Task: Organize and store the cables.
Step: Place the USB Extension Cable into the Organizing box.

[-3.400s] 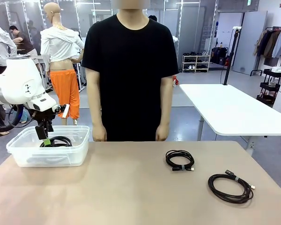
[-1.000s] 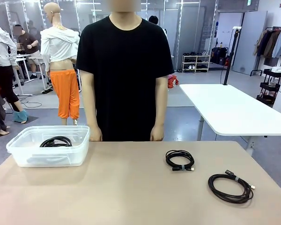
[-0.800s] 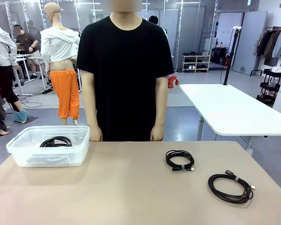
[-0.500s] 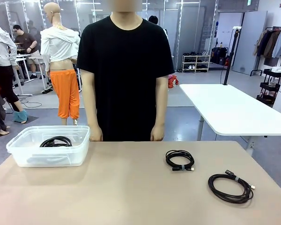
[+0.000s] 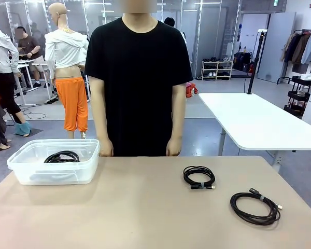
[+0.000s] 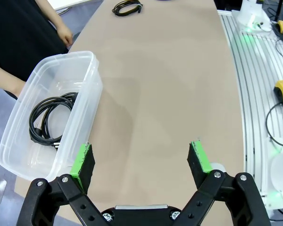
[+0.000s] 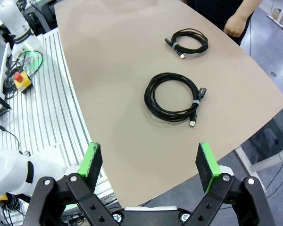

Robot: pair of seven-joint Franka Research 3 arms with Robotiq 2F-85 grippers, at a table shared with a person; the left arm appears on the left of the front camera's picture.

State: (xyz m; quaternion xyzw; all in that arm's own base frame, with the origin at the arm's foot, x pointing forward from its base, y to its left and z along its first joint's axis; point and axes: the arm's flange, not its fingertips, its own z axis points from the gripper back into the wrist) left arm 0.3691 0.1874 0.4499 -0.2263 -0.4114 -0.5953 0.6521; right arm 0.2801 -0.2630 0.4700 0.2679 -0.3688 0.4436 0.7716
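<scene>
Tan table [image 5: 145, 223], with a person standing at the far edge.
- Clear bin [image 5: 46, 175], robot's left, holds one coiled cable [image 5: 62, 156].
- Two cables lie loose on the right: smaller coil [image 5: 199, 177] farther off, larger coil [image 5: 254, 207] nearer.
- Right gripper [image 7: 150, 160], jaws wide apart and empty, has the larger coil straight ahead. This arm looks the nearer one.
- Left gripper [image 6: 141, 159], equally wide and empty, hangs beside the bin.

left gripper [image 6: 140, 155] | lifted out of clear bin [image 5: 54, 175], off its cable [image 5: 62, 155] | person [image 5: 139, 78] shifted slightly toward bin
</scene>
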